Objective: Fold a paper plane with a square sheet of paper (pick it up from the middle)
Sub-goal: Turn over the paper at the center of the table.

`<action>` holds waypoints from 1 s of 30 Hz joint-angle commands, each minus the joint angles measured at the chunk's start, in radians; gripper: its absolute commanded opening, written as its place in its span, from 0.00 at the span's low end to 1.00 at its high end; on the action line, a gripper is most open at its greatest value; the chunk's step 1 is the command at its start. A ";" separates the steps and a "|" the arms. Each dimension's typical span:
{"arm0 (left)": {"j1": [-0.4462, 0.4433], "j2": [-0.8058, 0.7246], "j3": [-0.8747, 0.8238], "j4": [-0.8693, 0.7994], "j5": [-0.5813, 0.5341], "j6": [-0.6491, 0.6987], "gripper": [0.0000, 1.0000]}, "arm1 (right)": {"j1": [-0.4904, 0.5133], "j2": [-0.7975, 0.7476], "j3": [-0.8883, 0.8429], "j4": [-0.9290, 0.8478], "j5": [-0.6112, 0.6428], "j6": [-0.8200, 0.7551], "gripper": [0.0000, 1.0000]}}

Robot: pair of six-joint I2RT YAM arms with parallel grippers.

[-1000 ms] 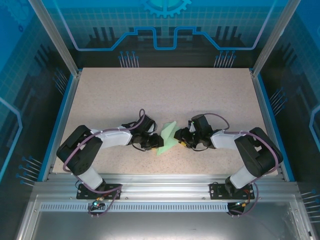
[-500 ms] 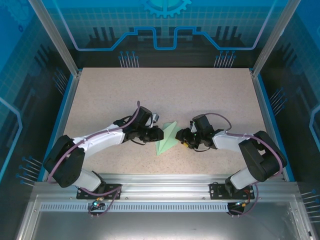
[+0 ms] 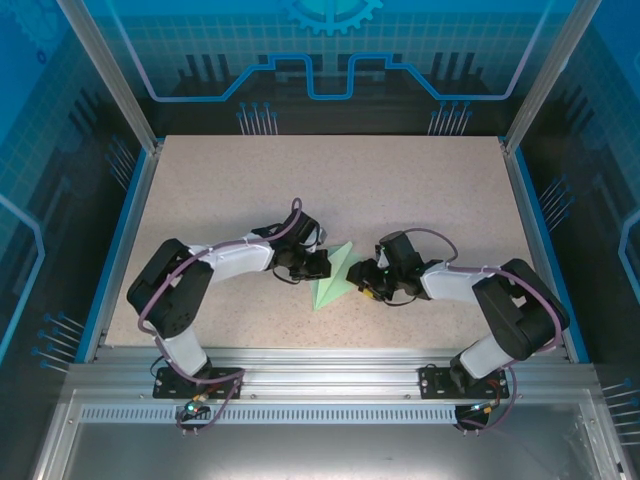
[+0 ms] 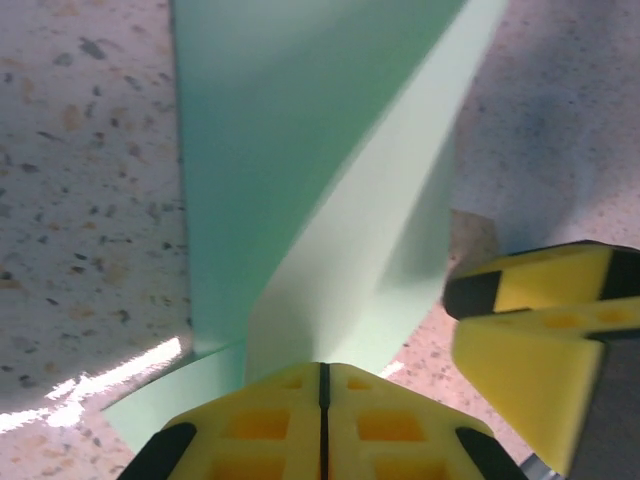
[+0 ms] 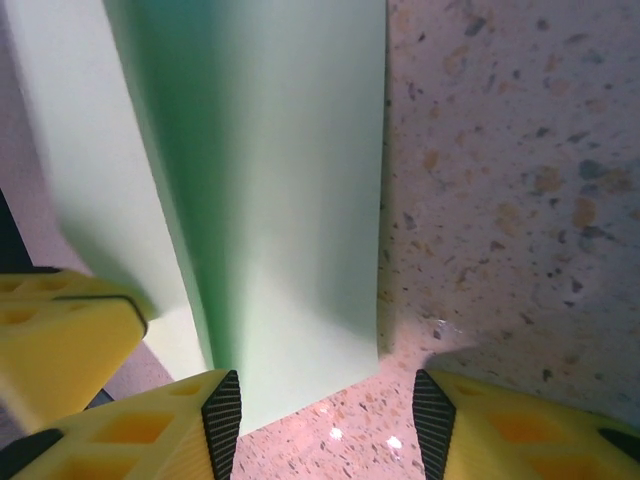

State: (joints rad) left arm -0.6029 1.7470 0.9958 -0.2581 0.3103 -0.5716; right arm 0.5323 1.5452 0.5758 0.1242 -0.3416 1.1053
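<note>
The paper (image 3: 334,280) lies near the middle of the table (image 3: 420,190), between the 2 arms and a little toward the near edge. It is no longer a flat square: from above it reads as a narrow pointed wedge with its tip aimed toward the near edge, and the wrist cameras show 1 flap standing up along a crease. The left gripper (image 4: 322,400) has its fingers pressed together with the paper lying beyond their tips, so it does not appear to be pinching the fold. The right gripper (image 5: 325,420) is spread wide, 1 finger over the paper's edge and the other over bare table. I judge the folding well begun but unfinished: the raised flap needs flattening and the wings shaping.
</note>
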 commanded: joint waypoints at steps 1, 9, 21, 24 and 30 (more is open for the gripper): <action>0.010 0.022 0.005 -0.020 -0.016 0.030 0.09 | 0.017 0.035 0.019 0.052 -0.016 0.037 0.52; 0.012 0.076 -0.011 0.002 -0.010 0.024 0.08 | 0.018 0.077 0.031 0.090 -0.016 0.077 0.52; 0.012 0.072 -0.026 0.014 -0.004 0.015 0.10 | 0.018 0.126 0.048 0.183 -0.058 0.112 0.48; 0.011 0.075 -0.025 0.017 0.001 0.013 0.10 | 0.019 0.128 0.047 0.206 -0.063 0.117 0.48; 0.011 0.080 -0.029 0.032 0.013 0.003 0.10 | 0.019 0.118 0.047 0.206 -0.061 0.116 0.45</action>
State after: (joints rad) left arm -0.5953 1.8198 0.9848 -0.2409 0.3084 -0.5694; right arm 0.5232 1.5906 0.5983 0.1501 -0.3744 1.2316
